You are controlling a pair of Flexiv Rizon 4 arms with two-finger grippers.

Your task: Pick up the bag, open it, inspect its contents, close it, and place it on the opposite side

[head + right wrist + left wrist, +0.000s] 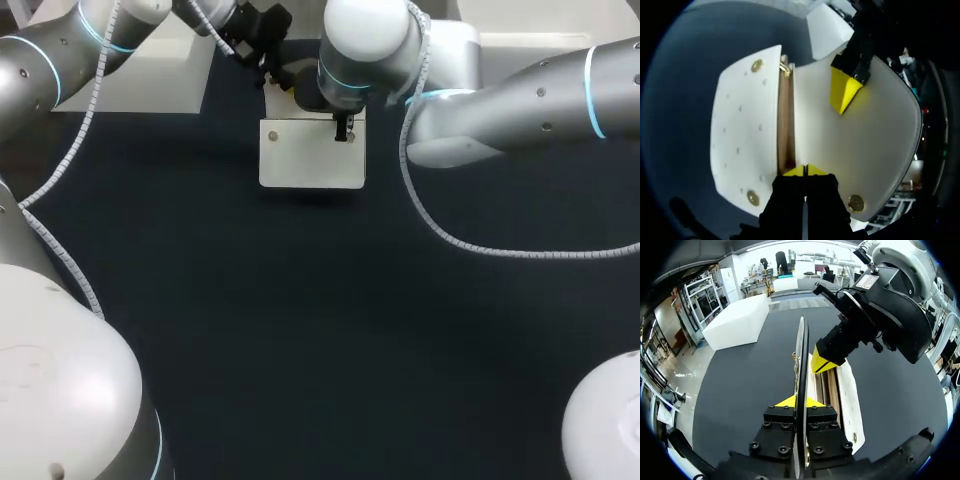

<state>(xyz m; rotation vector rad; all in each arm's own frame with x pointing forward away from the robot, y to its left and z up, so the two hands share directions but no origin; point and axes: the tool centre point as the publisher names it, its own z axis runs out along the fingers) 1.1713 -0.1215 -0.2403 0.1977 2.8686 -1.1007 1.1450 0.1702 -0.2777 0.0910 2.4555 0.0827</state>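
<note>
From above, the white bag point(312, 155) sits at the far middle of the dark table point(330, 330), with both wrists crowded over its far edge and their fingertips hidden. The wrist views fill that in. The left gripper point(800, 402) is clamped on the bag's raised flap point(803, 355), which its own camera sees edge-on. The right gripper point(804, 171) has its yellow tips nearly meeting, pinched on the rim at the bag's mouth. Its view shows most plainly the brown lining point(785, 130) and the brass snaps point(753, 197).
</note>
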